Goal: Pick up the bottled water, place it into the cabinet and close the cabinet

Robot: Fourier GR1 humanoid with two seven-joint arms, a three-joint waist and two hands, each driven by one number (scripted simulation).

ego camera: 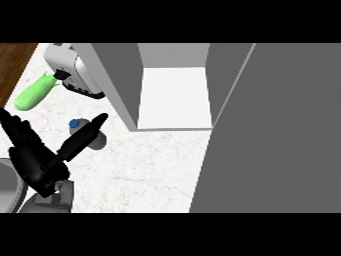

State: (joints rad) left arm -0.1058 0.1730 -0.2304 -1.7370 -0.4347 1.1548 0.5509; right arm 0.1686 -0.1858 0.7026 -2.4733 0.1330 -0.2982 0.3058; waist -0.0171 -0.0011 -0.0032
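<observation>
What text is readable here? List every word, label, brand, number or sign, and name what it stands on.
None: no text can be read anywhere in the view.
bottled water: no label shows.
white appliance: no markings visible.
cabinet: plain grey panels.

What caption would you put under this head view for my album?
Open left hand beside the blue-capped bottled water on the counter, with the cabinet standing open just beyond.

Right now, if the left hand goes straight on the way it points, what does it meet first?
Most likely the water bottle, close ahead of the open left hand and partly hidden by it. Height is unclear from above: the hand may pass over it.
</observation>
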